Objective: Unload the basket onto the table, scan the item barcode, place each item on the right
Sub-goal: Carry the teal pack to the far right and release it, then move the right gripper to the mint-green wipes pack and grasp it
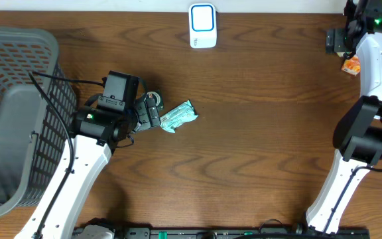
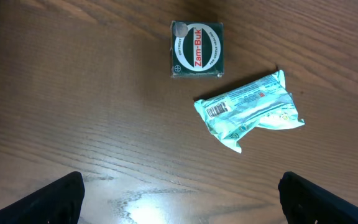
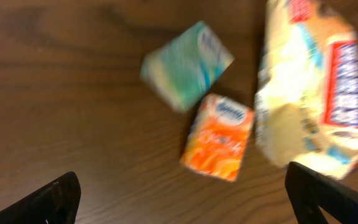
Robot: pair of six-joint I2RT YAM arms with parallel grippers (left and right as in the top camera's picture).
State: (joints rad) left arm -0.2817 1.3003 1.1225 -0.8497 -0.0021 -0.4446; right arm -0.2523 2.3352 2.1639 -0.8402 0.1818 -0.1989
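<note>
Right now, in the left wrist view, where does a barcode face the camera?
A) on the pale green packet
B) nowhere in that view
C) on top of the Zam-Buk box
A: the pale green packet lies with a black-and-white barcode showing near its left end, while the Zam-Buk box beside it shows only its round logo.
</note>
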